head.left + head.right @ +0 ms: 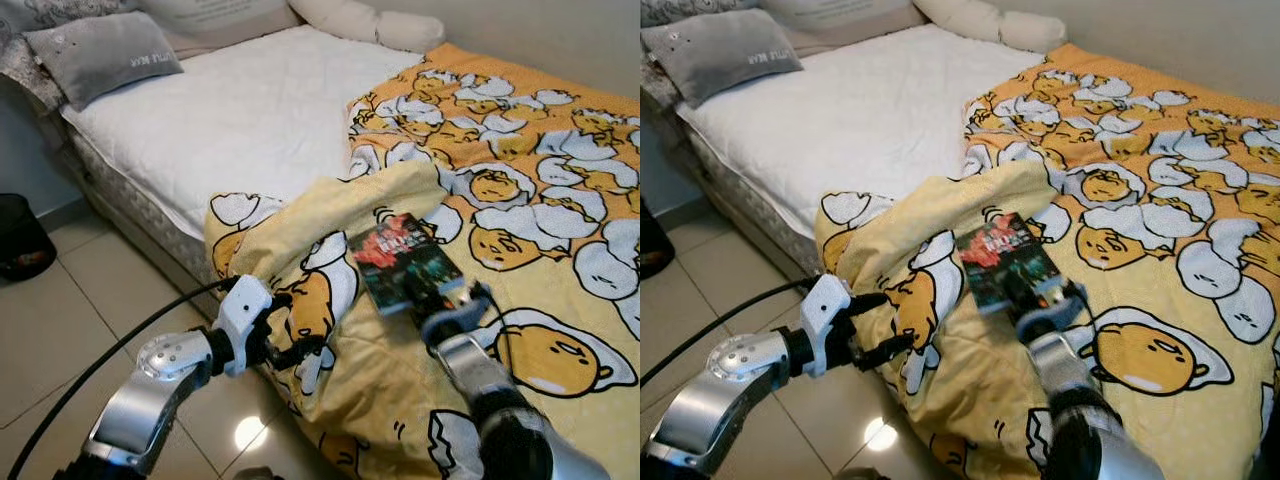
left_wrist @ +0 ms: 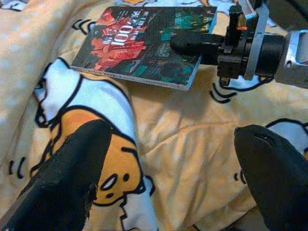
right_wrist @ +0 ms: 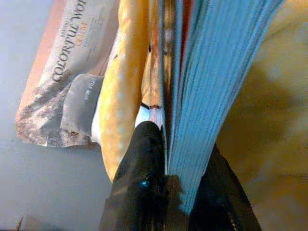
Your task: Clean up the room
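The right arm reaches forward over the bed, its right gripper [image 1: 432,290] clamped with both black fingers [image 3: 144,187] on a book's near edge. The left arm is bent lower left, its left gripper [image 1: 297,326] spread wide, holding nothing.

Book [image 1: 402,262]: cover lettering too small to read, near edge hidden under right gripper [image 1: 447,299]. Grey pillow [image 1: 102,52]: print illegible. Dark object [image 1: 20,238] on floor: cut by frame edge.

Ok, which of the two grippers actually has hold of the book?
The right gripper: its fingers pinch the book at its near edge. The left gripper hangs open beside the yellow duvet, touching nothing.
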